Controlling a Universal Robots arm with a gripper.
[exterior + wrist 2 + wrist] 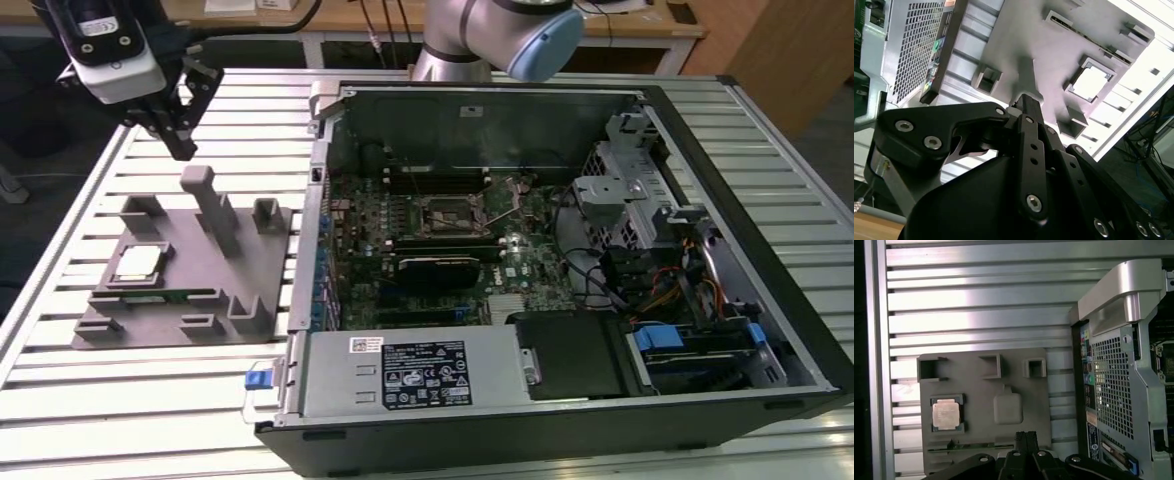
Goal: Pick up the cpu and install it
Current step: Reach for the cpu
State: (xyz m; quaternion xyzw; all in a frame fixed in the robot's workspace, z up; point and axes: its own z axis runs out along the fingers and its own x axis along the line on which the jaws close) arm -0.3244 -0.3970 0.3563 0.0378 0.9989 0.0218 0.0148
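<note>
The gripper (182, 152) hangs above the far end of the grey tray (134, 335), fingers pressed together, holding nothing. The cpu (140, 263) lies flat in a square recess of that tray, apart from the gripper.

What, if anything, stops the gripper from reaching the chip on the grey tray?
Probably nothing, so yes, it looks reachable. The chip lies in an open pocket of the tray, nothing covers it, and the gripper hangs above the tray.
</note>
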